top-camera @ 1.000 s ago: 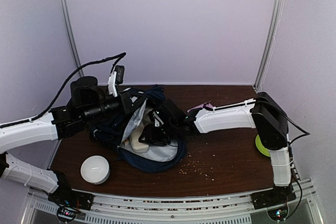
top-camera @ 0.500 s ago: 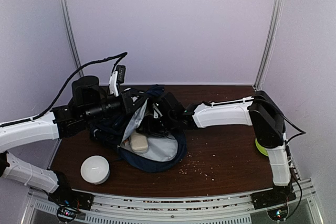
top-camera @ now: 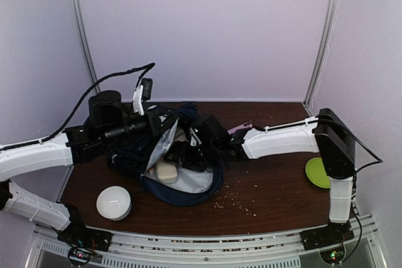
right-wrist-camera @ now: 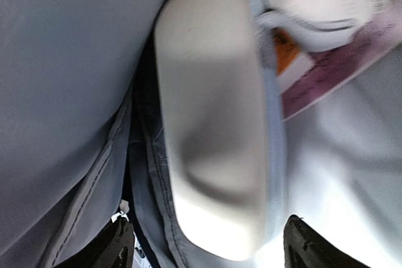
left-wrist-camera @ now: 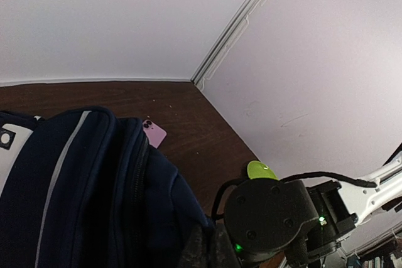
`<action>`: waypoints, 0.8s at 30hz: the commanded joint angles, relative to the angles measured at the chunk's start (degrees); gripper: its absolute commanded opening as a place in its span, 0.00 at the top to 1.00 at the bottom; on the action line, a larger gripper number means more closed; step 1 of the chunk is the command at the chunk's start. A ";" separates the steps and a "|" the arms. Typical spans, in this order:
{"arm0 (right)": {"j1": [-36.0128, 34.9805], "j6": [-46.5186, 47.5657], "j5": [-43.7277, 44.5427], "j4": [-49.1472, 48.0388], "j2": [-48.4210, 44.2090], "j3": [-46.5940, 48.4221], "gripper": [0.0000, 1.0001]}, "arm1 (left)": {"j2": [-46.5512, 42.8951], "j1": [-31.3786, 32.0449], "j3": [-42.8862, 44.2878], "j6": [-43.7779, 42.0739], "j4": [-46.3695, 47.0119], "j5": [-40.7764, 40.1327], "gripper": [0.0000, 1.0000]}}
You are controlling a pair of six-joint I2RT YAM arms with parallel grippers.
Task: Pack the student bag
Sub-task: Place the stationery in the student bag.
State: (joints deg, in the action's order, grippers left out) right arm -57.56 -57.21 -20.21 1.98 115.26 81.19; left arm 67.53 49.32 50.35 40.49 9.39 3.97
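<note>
Reaching inside the student bag [top-camera: 182, 198] on the bench [top-camera: 270, 186], right claw [right-wrist-camera: 210, 249] gaped empty over a cream case [right-wrist-camera: 213, 123] while left claw [top-camera: 152, 127] pinched the rim; next move probably called for a clean withdrawal.

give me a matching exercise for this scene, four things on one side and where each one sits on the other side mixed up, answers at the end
Things
1. white round bowl
2. green disc
3. pink phone
4. beige oblong case

Places
A. inside the open student bag
B. on the table behind the bag, towards the back wall
C. near-left part of the table
D. right edge of the table

Pairs: 1-C, 2-D, 3-B, 4-A
</note>
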 commanded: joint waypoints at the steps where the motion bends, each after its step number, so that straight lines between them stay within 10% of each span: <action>1: -2.38 1.10 0.36 2.60 4.04 4.19 0.18 | -0.76 0.51 4.41 -0.27 11.14 1.76 1.00; 9: -3.78 2.76 1.97 6.77 9.48 8.36 0.20 | -0.86 0.51 4.14 0.17 11.41 1.72 1.00; 24: -0.61 4.70 3.81 0.69 9.15 6.17 0.53 | -0.90 0.52 3.79 0.42 11.57 2.15 1.00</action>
State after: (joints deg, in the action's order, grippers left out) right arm -60.77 -52.69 -17.69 6.07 123.55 88.62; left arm 67.61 49.34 50.39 40.53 9.23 4.14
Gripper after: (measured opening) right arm 0.489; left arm 0.019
